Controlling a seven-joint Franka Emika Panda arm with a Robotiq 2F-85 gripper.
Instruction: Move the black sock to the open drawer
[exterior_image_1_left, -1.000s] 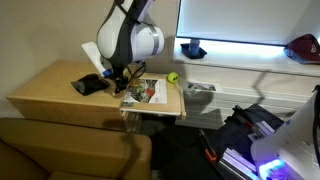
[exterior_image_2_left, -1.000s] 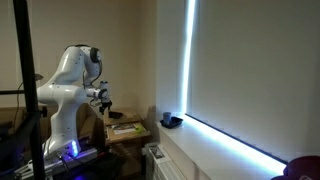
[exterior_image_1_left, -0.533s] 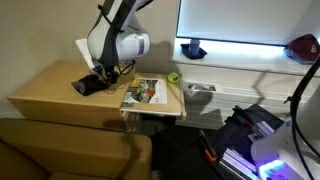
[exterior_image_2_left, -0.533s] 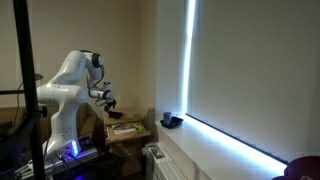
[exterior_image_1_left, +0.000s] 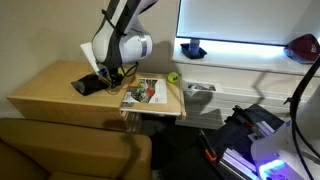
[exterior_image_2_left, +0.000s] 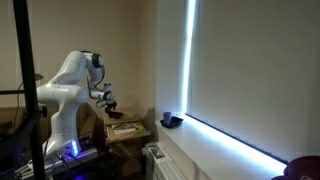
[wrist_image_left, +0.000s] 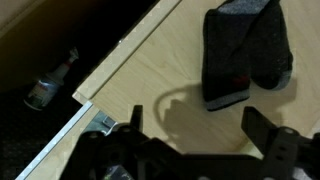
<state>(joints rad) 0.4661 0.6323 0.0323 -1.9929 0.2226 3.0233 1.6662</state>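
Observation:
The black sock (exterior_image_1_left: 88, 85) lies folded on the wooden table top (exterior_image_1_left: 50, 90). In the wrist view the sock (wrist_image_left: 245, 50) sits ahead of my gripper (wrist_image_left: 200, 128), apart from it. My gripper is open and empty, with a dark finger on each side and bare wood between them. In both exterior views my gripper (exterior_image_1_left: 108, 75) (exterior_image_2_left: 108, 100) hovers just above the table beside the sock. I cannot make out the open drawer for certain. A lighter part with a front panel (exterior_image_1_left: 150, 118) at the table's near right may be it.
A colourful magazine (exterior_image_1_left: 145, 92) lies right of the sock. A green ball (exterior_image_1_left: 172, 77) sits near the table's far corner. A dark bowl (exterior_image_1_left: 193, 49) stands on the window sill. Past the table edge, a dark gap holds a small bottle (wrist_image_left: 50, 85).
My arm has swung left towards the sock and come lower, and is still moving. The sock has not moved. The gripper has stayed open.

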